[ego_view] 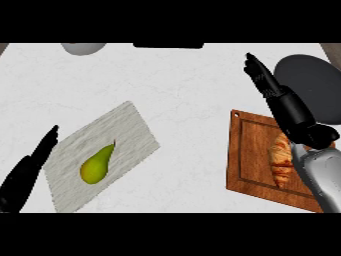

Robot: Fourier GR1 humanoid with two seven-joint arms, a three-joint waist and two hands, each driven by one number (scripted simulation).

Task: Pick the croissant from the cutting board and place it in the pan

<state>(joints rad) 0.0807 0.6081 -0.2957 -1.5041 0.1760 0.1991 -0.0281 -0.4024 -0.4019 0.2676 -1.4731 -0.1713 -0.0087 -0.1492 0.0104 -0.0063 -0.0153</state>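
While the croissant [280, 161] lies on the cutting board [250, 155], pickup hasn't begun.
Right robot hand [265, 80], fingers straight, must drop onto it; pan [317, 87] waits beyond.

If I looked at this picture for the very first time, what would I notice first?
Probably the green pear lying on the pale grey cloth at the left. Next, the robot's right hand, fingers straight, stretched over the wooden cutting board, where a golden croissant peeks out beside the arm. A dark pan sits behind, and the left hand rests at the lower left.
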